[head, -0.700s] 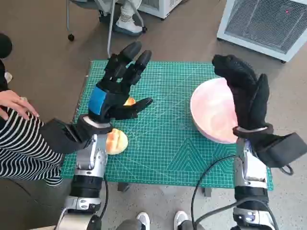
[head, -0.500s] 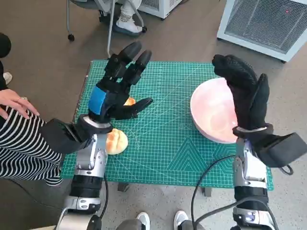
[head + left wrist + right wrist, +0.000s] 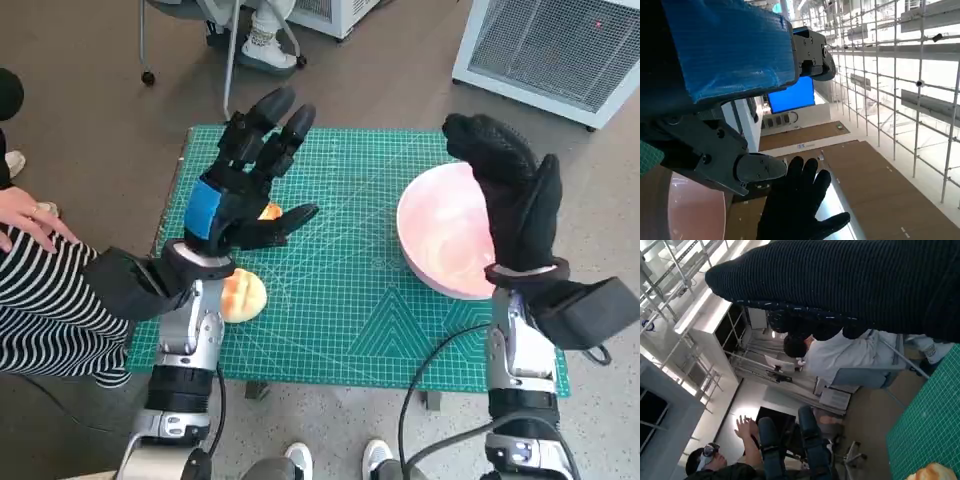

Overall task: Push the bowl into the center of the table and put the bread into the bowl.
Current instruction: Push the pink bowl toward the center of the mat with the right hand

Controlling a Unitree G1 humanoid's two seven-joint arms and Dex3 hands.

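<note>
A pink bowl [image 3: 445,235] sits at the right side of the green cutting mat [image 3: 340,300]. My gloved right hand [image 3: 510,195] is raised over the bowl's right edge, fingers straight, holding nothing. A round bread roll [image 3: 240,297] lies near the mat's left front, partly under my left forearm. Another orange piece of bread [image 3: 270,212] peeks out behind my left hand [image 3: 245,185], which hovers above the mat's left half with spread fingers and nothing in it. The bowl's rim [image 3: 670,210] and the gloved hand [image 3: 795,205] show in the left wrist view. A bread edge [image 3: 935,472] shows in the right wrist view.
A person in a striped top [image 3: 35,300] sits at the left, a hand [image 3: 25,215] near the table's edge. A white grilled appliance [image 3: 560,45] stands on the floor at the back right. Chair legs [image 3: 230,60] stand behind the table. Shoes [image 3: 335,460] show at the front.
The person's hand at the left has drawn slightly further left. Both of my hands, the bowl and the bread stay where they were.
</note>
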